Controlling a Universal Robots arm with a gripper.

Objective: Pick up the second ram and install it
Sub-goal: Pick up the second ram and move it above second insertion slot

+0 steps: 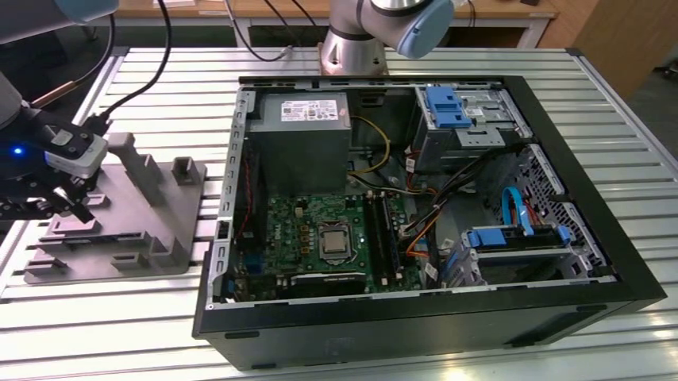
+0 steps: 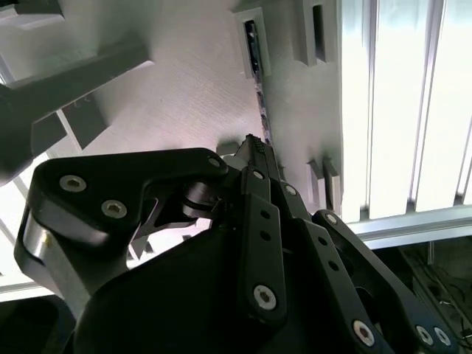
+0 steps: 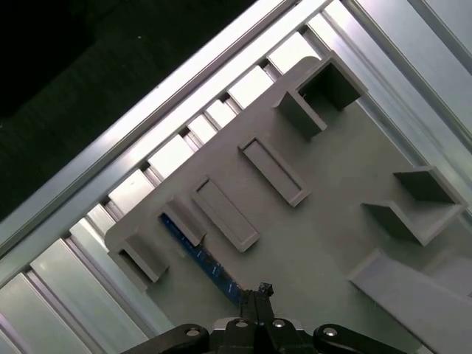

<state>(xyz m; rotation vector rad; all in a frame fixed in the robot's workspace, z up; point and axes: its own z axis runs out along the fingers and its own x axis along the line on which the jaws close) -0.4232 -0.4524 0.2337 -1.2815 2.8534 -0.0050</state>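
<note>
The second ram (image 3: 196, 255) lies on edge in a slot of the grey fixture tray (image 3: 332, 221), its long axis running out to both sides of the gripper (image 3: 262, 290). The gripper sits over the ram's middle. It looks clenched, tips together, but it is not actually pinching the board.

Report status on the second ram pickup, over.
Gripper low over grey moulded fixture tray, at the middle of slim dark blue memory stick. Stick seated in tray, not lifted. No obstruction seen around it.
</note>
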